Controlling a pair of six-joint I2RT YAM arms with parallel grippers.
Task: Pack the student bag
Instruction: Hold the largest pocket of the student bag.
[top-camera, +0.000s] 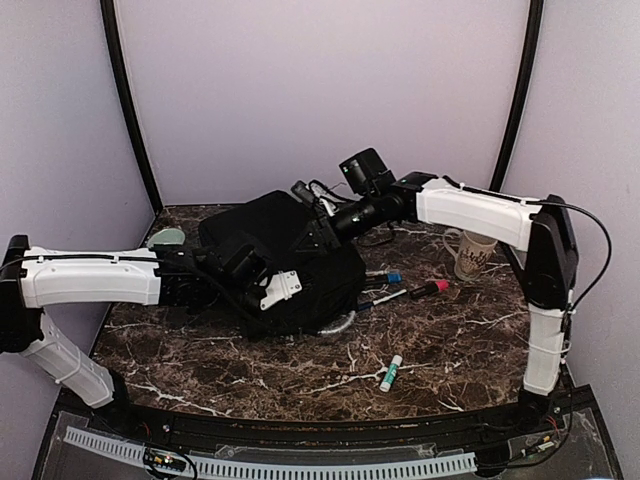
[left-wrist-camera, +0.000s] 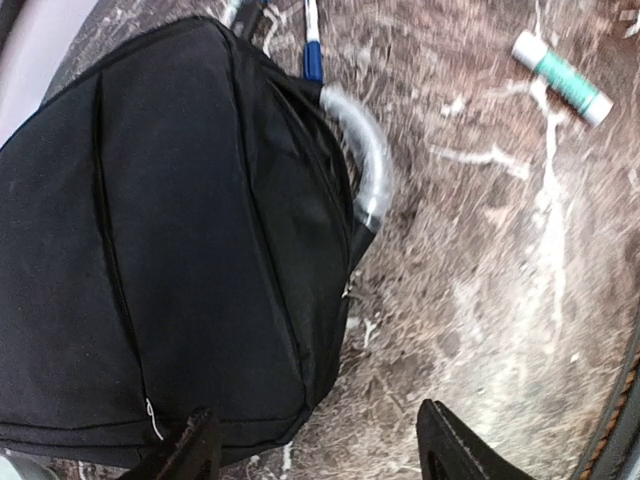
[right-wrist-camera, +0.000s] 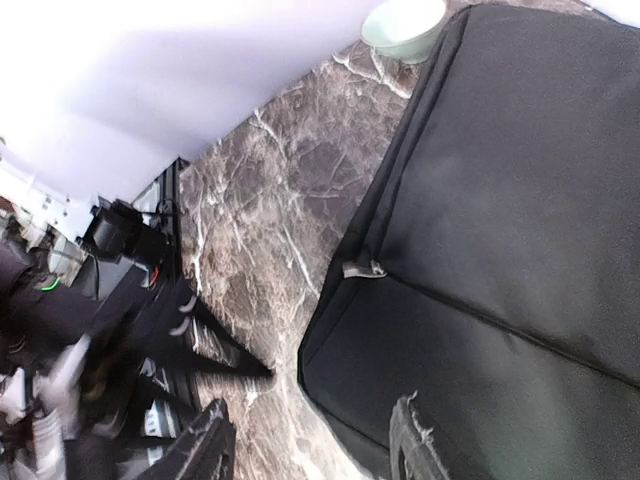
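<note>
1 student bag (top-camera: 280, 255), black, lying at the middle of the marble table (top-camera: 450, 350); pale grey loop handle (left-wrist-camera: 365, 150) at its edge.
Left fingers (left-wrist-camera: 188, 452): apart over the bag's edge, holding nothing.
Right fingers (right-wrist-camera: 408, 445): apart above a bag corner, holding nothing.
Right of the bag: 1 mug (top-camera: 472, 252), 1 pink-tipped marker (top-camera: 428, 290), 1 glue stick (top-camera: 390, 373).
Left of the bag: 1 pale green bowl (top-camera: 166, 238).

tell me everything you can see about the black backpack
The student bag is a large black soft fabric backpack lying slumped on the marble table. Seam and zipper lines cross its panels, with a small pale zipper pull showing. Its pale grey loop handle sticks out at the near side.
</note>
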